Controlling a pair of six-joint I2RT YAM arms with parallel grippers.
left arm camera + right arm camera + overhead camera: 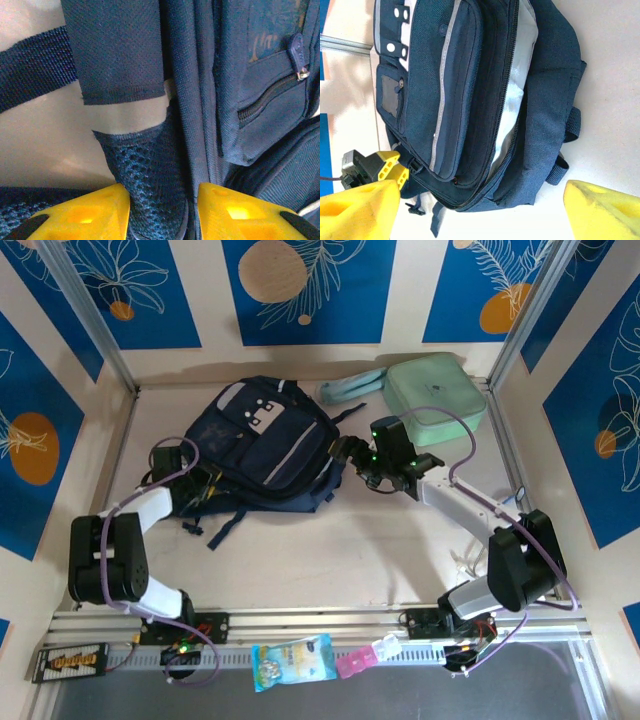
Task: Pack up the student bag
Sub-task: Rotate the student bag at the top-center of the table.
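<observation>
The student bag (262,445) lies flat on the worktop (330,550) towards the back, left of centre, front side up, with its shoulder straps trailing off its near edge. Just to its right, at the back, sits a mint green case (435,400). In the right wrist view the bag's main zip stands open, showing a pale grey lining (517,95). A thin pale stripe (442,100) runs along the front pocket, and a light grey patch (395,25) carries dark tabs with white round studs. No wording can be read on the patch. The left gripper (162,212) is low at the bag's left side. Its yellow fingers (80,217) stand narrow on either side of a dark mesh strap (145,170) that passes between them. Whether they actually pinch the strap, I cannot tell. Beside that strap a small zip pocket (270,105) shows a metal-tipped zip pull (298,55). Above the pocket there is a faint print, too blurred to read. The right gripper (481,202) hovers at the bag's right edge, its fingers spread wide and holding nothing. On the rail at the near edge lies a blue snack packet (292,661), and its printing is too small to make out.
</observation>
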